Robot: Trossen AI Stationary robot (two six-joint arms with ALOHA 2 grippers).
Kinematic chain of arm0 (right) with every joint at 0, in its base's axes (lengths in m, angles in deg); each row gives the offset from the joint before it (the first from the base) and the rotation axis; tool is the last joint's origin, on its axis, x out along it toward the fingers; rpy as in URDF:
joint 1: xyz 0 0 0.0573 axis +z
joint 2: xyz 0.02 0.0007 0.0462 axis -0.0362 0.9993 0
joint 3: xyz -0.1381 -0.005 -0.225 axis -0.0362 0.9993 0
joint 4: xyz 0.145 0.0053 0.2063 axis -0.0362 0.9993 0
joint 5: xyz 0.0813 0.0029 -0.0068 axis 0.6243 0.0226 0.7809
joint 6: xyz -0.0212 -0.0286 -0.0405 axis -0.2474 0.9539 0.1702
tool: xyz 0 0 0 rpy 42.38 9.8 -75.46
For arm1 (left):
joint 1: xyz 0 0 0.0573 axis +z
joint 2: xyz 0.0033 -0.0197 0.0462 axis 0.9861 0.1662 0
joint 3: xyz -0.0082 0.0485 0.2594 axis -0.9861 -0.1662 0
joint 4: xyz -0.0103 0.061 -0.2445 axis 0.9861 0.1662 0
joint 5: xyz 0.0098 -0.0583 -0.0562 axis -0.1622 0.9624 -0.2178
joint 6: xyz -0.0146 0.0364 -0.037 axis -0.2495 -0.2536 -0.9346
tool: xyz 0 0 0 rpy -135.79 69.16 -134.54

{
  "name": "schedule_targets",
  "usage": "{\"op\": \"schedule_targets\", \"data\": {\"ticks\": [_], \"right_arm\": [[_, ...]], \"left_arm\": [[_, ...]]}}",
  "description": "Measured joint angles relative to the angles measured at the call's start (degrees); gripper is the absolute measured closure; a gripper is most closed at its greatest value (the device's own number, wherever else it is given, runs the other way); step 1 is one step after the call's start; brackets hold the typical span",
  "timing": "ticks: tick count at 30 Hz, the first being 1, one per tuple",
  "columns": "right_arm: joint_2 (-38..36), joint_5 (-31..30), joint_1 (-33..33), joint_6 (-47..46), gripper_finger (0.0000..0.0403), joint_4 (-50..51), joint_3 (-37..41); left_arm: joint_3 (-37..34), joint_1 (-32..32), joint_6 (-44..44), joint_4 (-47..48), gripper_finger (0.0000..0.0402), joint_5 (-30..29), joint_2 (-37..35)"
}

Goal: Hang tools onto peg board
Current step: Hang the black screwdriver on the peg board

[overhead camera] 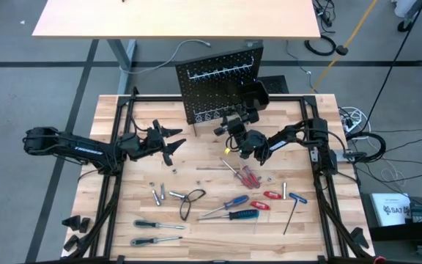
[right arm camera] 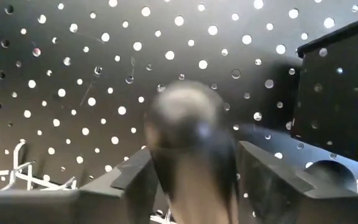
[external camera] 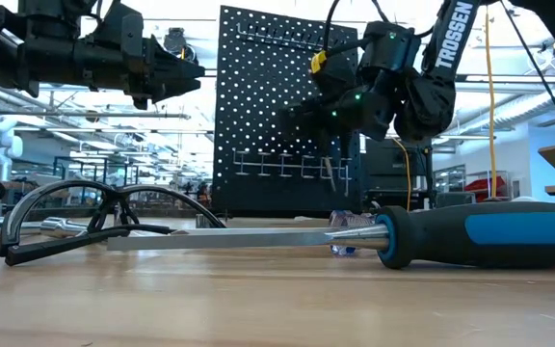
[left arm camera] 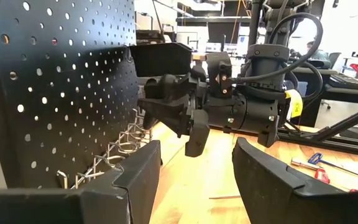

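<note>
Nearest the low camera: blue-and-black screwdriver [external camera: 470,234] lying flat on the wooden table [external camera: 258,308], shaft pointing toward a pair of black safety glasses [external camera: 85,217] that rests on the tabletop.

Peg board [overhead camera: 222,81] stands upright at the far edge of the table, small black bin [overhead camera: 253,95] on its right side, rows of metal hooks [left arm camera: 120,149] along its face.

Right gripper [overhead camera: 229,126] is raised just in front of the peg board, near its lower hook row. Right wrist view: a dark rounded tool handle [right arm camera: 188,143] sits between the two fingers [right arm camera: 129,180], close to the perforated face; blurred, so the tool type cannot be told. Fingers are closing on the handle.

Left gripper [overhead camera: 173,141] hovers above the table, left of the board, fingers spread, nothing between them.

Remaining tools [overhead camera: 233,205] lie scattered on the near half of the table: red-handled screwdrivers [overhead camera: 249,176], a hex key [overhead camera: 290,216], small silver bits [overhead camera: 158,194].
</note>
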Motion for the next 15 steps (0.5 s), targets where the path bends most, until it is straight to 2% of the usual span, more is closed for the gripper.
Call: {"op": "schedule_targets", "data": {"ticks": [6, 15], "right_arm": [[-0.23, -0.64, 0.47, 1.51, 0.0303, -0.15, -0.01], [-0.25, -0.05, 0.64, 2.70, 0.0304, -0.78, -0.07]], "left_arm": [[0.00, 0.00, 0.00, 0.00, 0.0201, -0.01, 0.00], [0.02, 0.00, 0.45, 0.00, 0.0201, -0.02, 0.00]]}}
